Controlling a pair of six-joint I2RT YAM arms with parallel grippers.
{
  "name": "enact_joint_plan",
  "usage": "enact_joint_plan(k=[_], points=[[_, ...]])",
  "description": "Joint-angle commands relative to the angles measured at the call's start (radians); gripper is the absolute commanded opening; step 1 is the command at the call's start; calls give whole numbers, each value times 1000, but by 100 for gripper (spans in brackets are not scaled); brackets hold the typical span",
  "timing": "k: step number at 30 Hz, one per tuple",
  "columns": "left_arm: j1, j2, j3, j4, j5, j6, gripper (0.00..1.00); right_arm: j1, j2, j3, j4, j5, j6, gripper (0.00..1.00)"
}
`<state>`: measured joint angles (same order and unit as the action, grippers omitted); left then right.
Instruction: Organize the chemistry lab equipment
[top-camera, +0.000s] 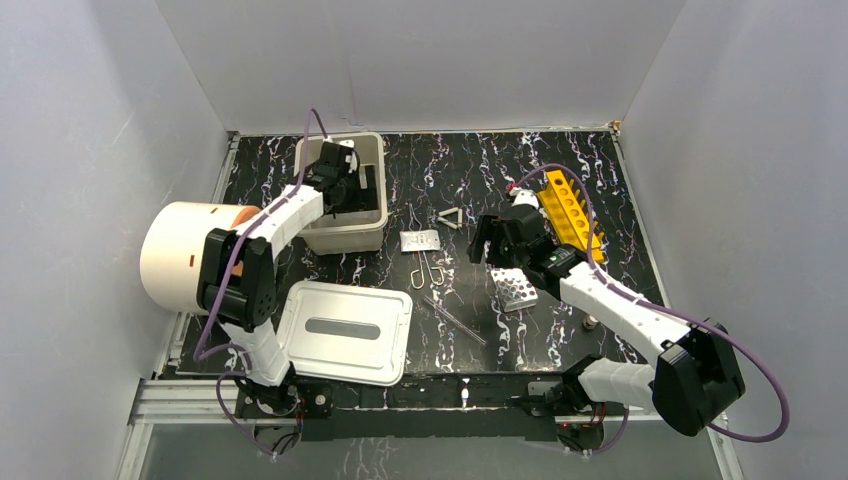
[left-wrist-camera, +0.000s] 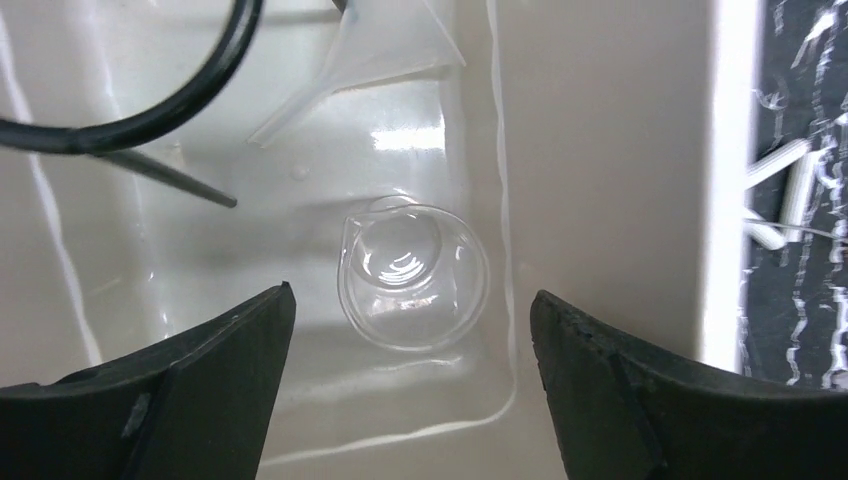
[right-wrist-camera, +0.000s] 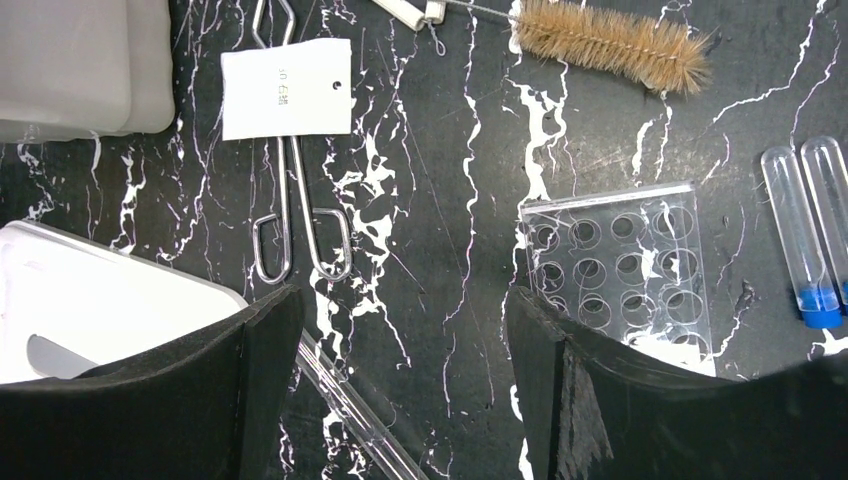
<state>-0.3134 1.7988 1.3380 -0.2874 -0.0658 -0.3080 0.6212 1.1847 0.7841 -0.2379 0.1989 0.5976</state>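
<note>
1. Left wrist view: the left gripper (left-wrist-camera: 410, 300) is seen spread wide inside the bin (left-wrist-camera: 600, 150), and nothing is held.
2. The beaker (left-wrist-camera: 415, 275) is found directly under the gap, on the bin floor and apart from both fingers. Whether it stands upright or is tipped cannot be told surely. A funnel (left-wrist-camera: 370, 60) lies farther in.
3. The bin wall stands close to one finger, so little side room is left there; upward the way is open.
4. The right gripper (right-wrist-camera: 402, 295) is also spread and empty, and is held above the table (right-wrist-camera: 450, 150).
5. The tongs (right-wrist-camera: 300, 200) lie ahead of the gap and a little to its left. Their long axis runs away from the gripper, across the closing line, with the loops nearest.
6. The rack (right-wrist-camera: 620, 275) is just beside the other finger, with the vials (right-wrist-camera: 800, 235) beyond it. The rod (right-wrist-camera: 350, 400) passes under the finger next to the lid (right-wrist-camera: 90, 300).
7. The beaker is judged already stowed. The loose items are nearer to the right arm, so the tongs are probably next.
8. Open table is seen around the loops, but a paper tag (right-wrist-camera: 287, 88) covers the shafts, and the rod and lid edge are near.
</note>
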Motion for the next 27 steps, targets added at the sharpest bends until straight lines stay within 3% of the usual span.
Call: enact_joint_plan(k=[1, 5, 13, 23, 27], points=[[1, -139, 71, -92, -27, -33, 90, -6, -5, 66, 17, 0, -39, 82], [1, -210, 87, -137, -15, -58, 98, -6, 4, 78, 14, 0, -51, 82], [1, -365, 124, -179, 25, -39, 98, -8, 34, 139, -11, 40, -132, 82], [-1, -545, 14, -3, 398, -168, 98, -8, 192, 242, -41, -101, -195, 81], [-1, -574, -27, 21, 426, -215, 98, -5, 315, 315, -96, -170, -180, 78]])
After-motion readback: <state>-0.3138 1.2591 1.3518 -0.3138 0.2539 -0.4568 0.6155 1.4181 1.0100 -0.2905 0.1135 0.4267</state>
